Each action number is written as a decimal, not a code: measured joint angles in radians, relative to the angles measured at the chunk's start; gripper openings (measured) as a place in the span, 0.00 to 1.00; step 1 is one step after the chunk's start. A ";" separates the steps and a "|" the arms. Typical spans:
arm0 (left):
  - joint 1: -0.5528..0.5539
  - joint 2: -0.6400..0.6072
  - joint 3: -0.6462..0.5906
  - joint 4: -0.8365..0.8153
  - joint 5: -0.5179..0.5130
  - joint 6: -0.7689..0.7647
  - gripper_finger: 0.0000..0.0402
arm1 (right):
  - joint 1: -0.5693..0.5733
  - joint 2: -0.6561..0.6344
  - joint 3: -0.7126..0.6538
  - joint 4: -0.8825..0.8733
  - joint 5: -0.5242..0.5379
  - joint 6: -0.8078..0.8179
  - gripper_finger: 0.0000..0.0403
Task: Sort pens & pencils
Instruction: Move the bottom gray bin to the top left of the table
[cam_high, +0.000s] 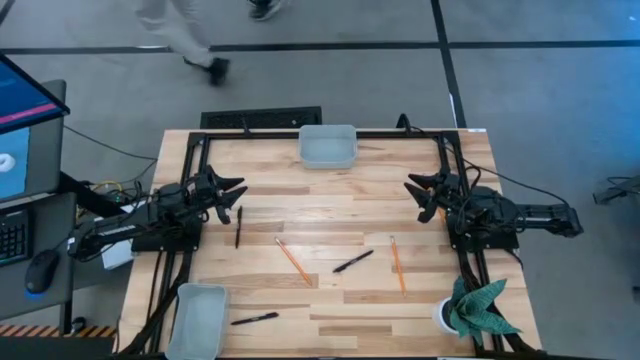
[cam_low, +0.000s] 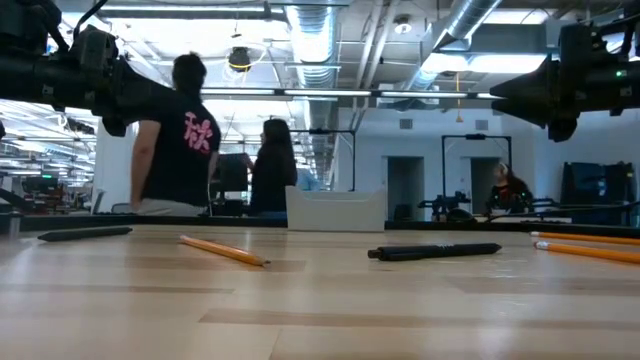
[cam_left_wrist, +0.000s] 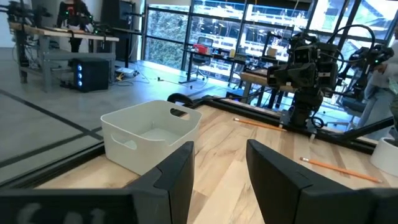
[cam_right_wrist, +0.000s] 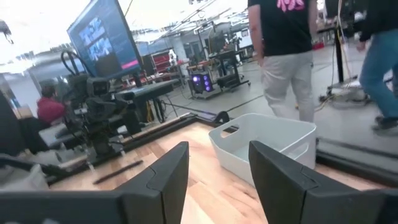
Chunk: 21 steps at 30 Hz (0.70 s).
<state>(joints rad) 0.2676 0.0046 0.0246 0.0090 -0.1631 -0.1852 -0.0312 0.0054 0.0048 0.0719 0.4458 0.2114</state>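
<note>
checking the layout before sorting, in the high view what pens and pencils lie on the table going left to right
pen by the left arm → pen by the near bin → left pencil → middle pen → middle pencil → pencil by the right arm

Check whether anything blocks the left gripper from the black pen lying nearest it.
Nothing visible does. The left gripper sits open above the table's left side, and the pen lies just in front of it on bare wood, apart from the pencils and bins.
</note>
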 joint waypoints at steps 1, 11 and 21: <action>0.000 0.000 0.000 0.001 0.000 -0.001 0.34 | 0.000 0.000 0.000 0.000 0.000 0.006 0.46; 0.000 0.000 0.000 0.002 0.001 -0.025 0.34 | 0.000 0.000 0.000 0.000 0.000 0.007 0.46; 0.000 0.000 0.000 0.003 -0.006 0.020 0.35 | -0.005 0.000 0.000 0.000 0.000 -0.001 0.46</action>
<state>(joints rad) 0.2676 0.0048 0.0246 0.0116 -0.1693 -0.1655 -0.0362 0.0051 0.0045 0.0719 0.4460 0.2100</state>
